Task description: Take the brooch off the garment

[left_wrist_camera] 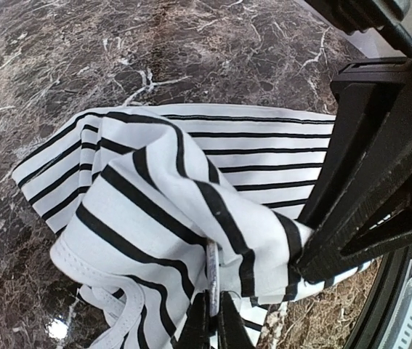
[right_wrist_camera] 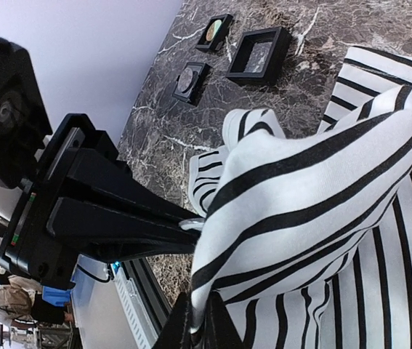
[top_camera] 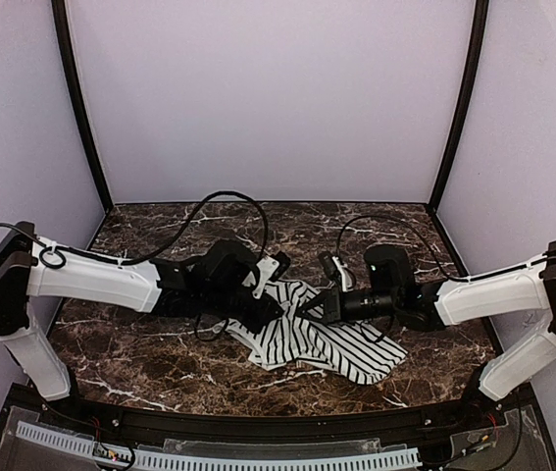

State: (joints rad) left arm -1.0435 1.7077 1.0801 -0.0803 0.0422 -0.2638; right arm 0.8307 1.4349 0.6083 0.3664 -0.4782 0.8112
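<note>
The garment (top_camera: 341, 348), white with thin black stripes, lies bunched on the marble table between both arms. In the left wrist view its fold (left_wrist_camera: 155, 196) rises toward my left gripper (left_wrist_camera: 213, 302), which is shut on the thin silver edge of the brooch (left_wrist_camera: 212, 276) poking out of the cloth. My right gripper (right_wrist_camera: 200, 305) is shut on a raised fold of the garment (right_wrist_camera: 314, 182) just beside it. The right wrist view shows the brooch (right_wrist_camera: 192, 224) at the tips of the left fingers (right_wrist_camera: 140, 218). From above, the left gripper (top_camera: 279, 306) and right gripper (top_camera: 309, 308) nearly touch.
Three small black boxes (right_wrist_camera: 260, 52) (right_wrist_camera: 213, 30) (right_wrist_camera: 190, 80) sit on the dark marble table (top_camera: 160, 363) beyond the garment. Loose cables arc over both arms. Pale walls close in the back and sides.
</note>
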